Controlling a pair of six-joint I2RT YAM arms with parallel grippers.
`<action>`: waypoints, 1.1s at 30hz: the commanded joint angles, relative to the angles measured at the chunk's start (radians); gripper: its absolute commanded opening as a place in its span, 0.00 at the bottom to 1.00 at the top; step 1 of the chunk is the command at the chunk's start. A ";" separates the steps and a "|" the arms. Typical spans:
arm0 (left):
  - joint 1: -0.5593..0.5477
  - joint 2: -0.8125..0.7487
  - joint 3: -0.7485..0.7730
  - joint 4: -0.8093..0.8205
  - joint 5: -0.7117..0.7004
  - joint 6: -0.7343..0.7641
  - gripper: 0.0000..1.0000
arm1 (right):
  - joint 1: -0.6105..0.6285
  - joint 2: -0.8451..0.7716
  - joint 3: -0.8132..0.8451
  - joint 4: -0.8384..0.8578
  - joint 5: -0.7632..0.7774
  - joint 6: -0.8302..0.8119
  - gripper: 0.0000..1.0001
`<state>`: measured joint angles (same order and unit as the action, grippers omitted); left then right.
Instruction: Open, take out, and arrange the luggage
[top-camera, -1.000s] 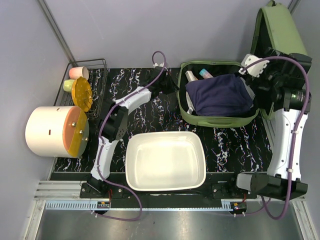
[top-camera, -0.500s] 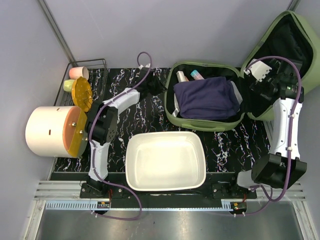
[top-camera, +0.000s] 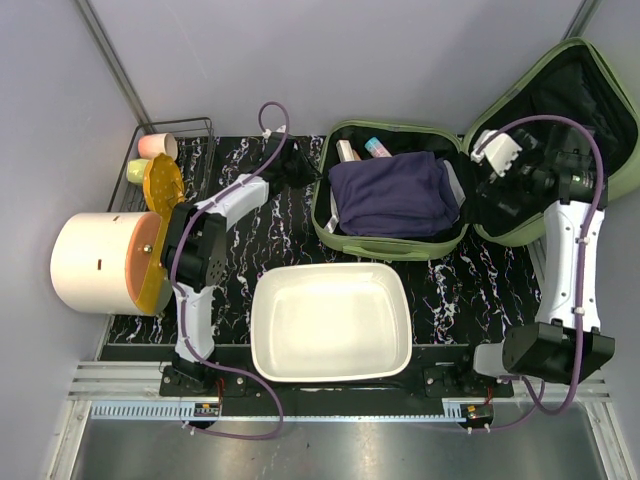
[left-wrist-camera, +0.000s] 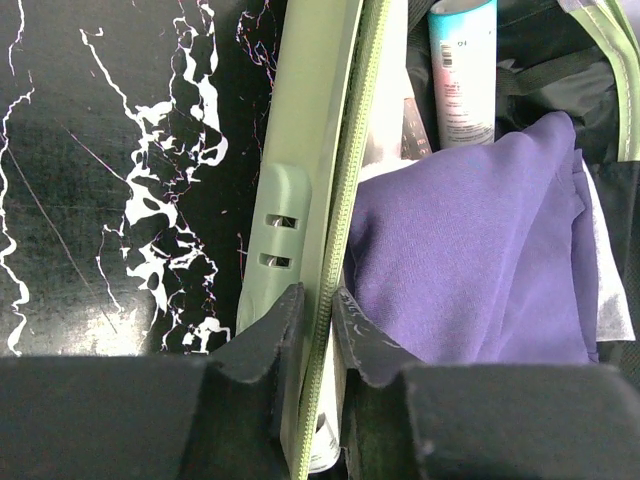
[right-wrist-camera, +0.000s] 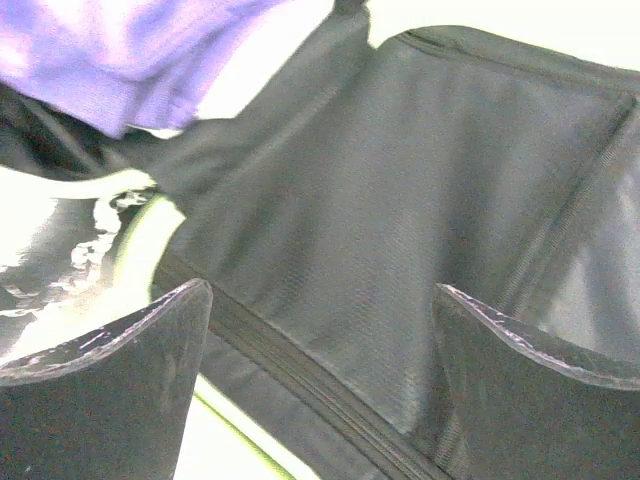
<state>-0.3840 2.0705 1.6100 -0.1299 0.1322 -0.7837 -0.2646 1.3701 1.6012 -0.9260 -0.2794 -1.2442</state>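
Observation:
The olive-green luggage (top-camera: 390, 248) lies open at the back of the table, and its lid (top-camera: 575, 110) is thrown back to the right against the wall, black lining up. Inside are a dark purple garment (top-camera: 390, 195) and small bottles (top-camera: 360, 148). My left gripper (top-camera: 303, 170) is at the case's left rim. In the left wrist view its jaws (left-wrist-camera: 318, 300) pinch the zippered rim (left-wrist-camera: 325, 120), with the garment (left-wrist-camera: 480, 250) and a tube (left-wrist-camera: 462, 70) just inside. My right gripper (top-camera: 497, 198) hangs open over the lid's lining (right-wrist-camera: 400, 180) with nothing between its fingers (right-wrist-camera: 150, 350).
A white plastic bin (top-camera: 330, 372) sits at the table's front centre. A white drum with an orange lid (top-camera: 100, 262) stands at the left. Behind it is a wire rack (top-camera: 195, 125) with cups (top-camera: 158, 146) and a yellow disc (top-camera: 163, 187). Walls close in at the back and right.
The luggage has slid left across the table with my left gripper on its rim. The lid has swung from upright to lying open on the right, and the right arm has followed it.

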 joint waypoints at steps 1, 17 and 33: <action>-0.007 0.005 0.024 -0.010 -0.016 0.006 0.16 | 0.115 -0.060 -0.004 -0.204 -0.139 0.014 1.00; -0.058 0.028 0.005 -0.016 -0.005 -0.009 0.04 | 0.258 -0.076 -0.331 -0.286 -0.188 -0.026 0.91; -0.075 -0.001 -0.074 -0.024 0.056 0.041 0.00 | 0.196 0.138 -0.387 0.158 0.106 0.038 0.00</action>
<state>-0.4072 2.0636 1.5879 -0.1020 0.1051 -0.7528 -0.0208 1.4315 1.1152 -0.8860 -0.2356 -1.2446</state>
